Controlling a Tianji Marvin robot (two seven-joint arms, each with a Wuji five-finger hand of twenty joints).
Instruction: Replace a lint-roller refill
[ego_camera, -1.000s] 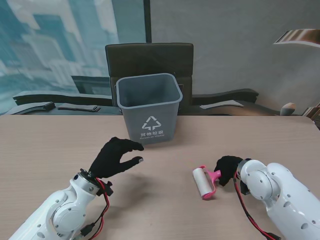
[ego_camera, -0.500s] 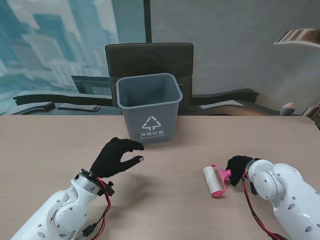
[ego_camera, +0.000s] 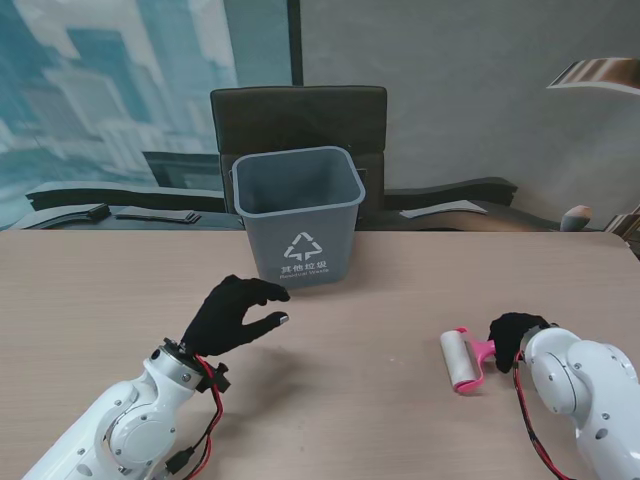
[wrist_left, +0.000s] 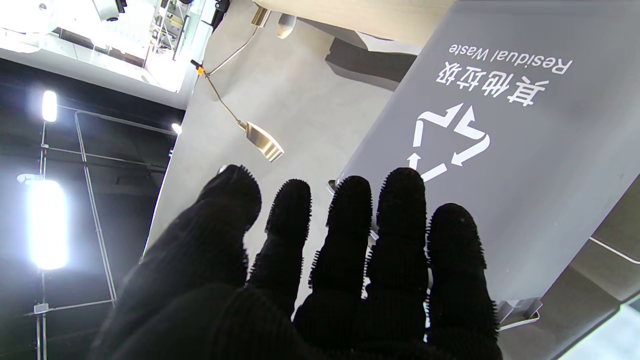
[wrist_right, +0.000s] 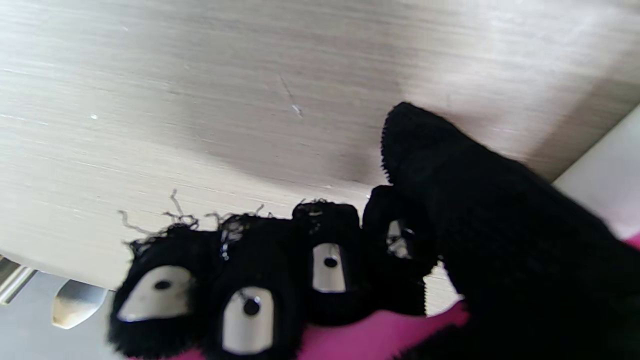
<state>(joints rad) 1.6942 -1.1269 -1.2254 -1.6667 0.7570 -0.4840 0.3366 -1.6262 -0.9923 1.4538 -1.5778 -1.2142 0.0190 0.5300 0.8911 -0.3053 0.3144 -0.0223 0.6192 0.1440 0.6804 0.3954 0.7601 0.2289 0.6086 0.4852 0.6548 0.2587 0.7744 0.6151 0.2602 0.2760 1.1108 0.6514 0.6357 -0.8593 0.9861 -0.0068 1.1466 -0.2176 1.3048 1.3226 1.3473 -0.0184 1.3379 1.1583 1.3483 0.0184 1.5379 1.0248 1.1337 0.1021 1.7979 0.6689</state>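
The lint roller (ego_camera: 462, 358) has a white refill roll and a pink frame and handle; it lies low over the table at the right. My right hand (ego_camera: 514, 336), in a black glove, is shut on its pink handle (wrist_right: 380, 337), fingers curled around it in the right wrist view. The left hand (ego_camera: 235, 313) hovers over the table at the left, fingers apart and holding nothing, just nearer to me than the grey waste bin (ego_camera: 298, 214). In the left wrist view the left hand (wrist_left: 320, 260) points at the bin's front wall (wrist_left: 500, 150).
The grey bin stands at the table's far middle, with a dark chair (ego_camera: 298, 113) behind it. The table's far edge runs behind the bin. Papers and dark items lie on a surface past the far left (ego_camera: 110, 212).
My right hand has drawn the lint roller to the right. The left hand has stayed still.
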